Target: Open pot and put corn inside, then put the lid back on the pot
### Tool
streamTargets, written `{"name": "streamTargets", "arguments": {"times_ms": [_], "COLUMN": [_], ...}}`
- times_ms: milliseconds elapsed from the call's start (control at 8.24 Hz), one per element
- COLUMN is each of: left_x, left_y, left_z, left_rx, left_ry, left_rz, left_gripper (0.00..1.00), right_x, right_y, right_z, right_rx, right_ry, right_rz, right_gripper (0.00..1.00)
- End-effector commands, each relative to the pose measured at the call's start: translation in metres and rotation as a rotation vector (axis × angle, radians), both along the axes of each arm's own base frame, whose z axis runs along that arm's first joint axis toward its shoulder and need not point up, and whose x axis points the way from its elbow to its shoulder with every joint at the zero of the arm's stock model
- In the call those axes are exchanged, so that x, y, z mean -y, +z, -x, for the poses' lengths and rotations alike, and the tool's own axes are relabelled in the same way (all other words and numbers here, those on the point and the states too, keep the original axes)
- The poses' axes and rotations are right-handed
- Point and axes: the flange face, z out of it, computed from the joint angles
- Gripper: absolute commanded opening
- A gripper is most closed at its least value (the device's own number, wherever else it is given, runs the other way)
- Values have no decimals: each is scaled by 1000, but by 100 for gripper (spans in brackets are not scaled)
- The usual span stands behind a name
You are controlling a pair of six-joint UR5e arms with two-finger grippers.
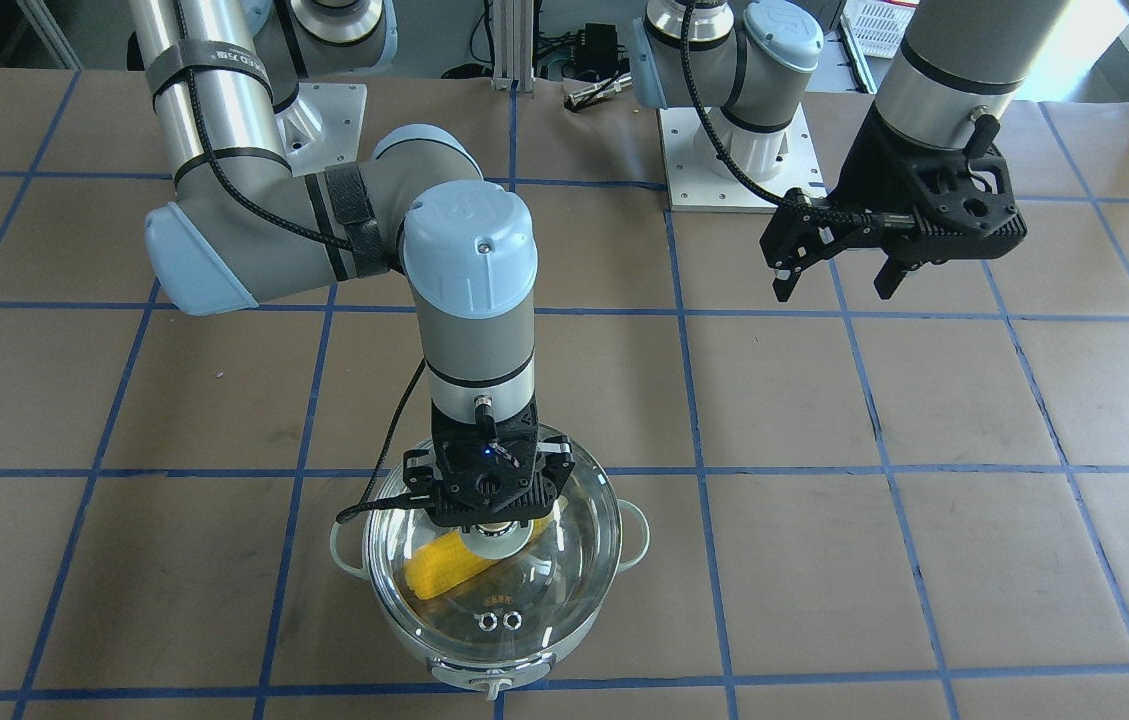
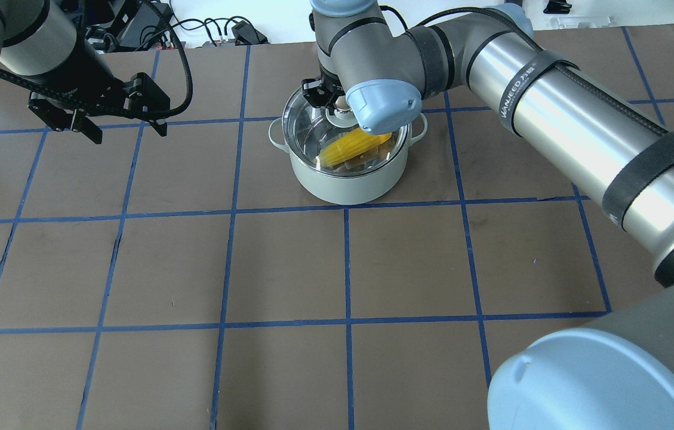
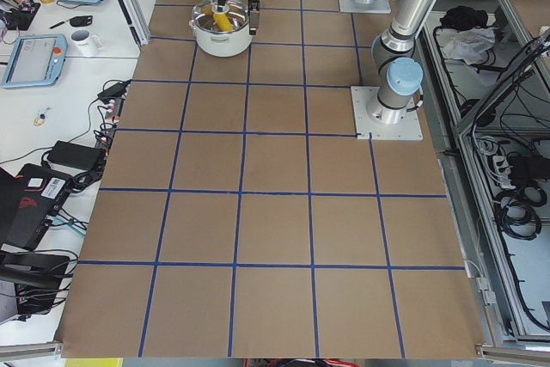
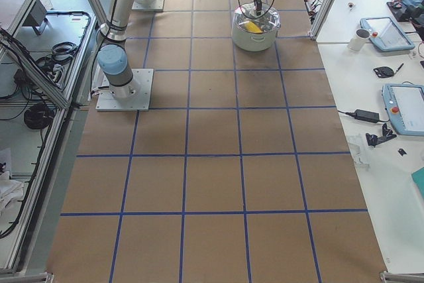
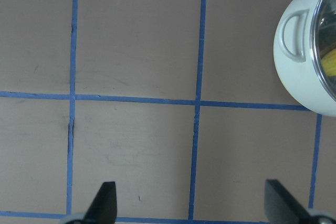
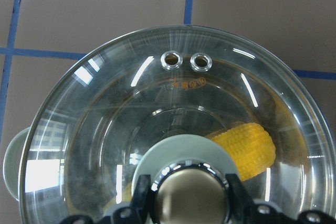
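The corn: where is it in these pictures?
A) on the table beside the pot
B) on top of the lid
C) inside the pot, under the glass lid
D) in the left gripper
C: the corn shows yellow through the clear lid that covers the pot, with the right gripper shut on it.

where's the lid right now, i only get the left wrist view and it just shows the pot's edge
observer: The lid covers the mouth of the pot, and the right pincer is closed on its knob.
operator: is the corn in there
observer: Yes, the corn lies inside, under the glass.
operator: how far off is my left pincer
observer: The left pincer is open and empty, above the table, well to the side of the pot.
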Motion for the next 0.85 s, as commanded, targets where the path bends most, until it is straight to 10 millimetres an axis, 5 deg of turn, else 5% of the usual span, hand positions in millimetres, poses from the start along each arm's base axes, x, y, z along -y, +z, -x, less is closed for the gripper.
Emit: {"name": "streamTargets", "arguments": {"times_ms": [0,729], "left_x": [1,1], "left_y": [-1,-5], "left_z": [-7,-8], "left_rx": [-2,-4], "left_ry": [-5,-4], "left_rz": [-5,-12], "left_gripper": [100,100], "right_x": [-1,-2], "right_y": [5,4], "right_z": [2,5], "right_rx": [2,-34], "right_ry": [-10,-9], "right_rz": [5,16], "right_gripper": [42,41]}}
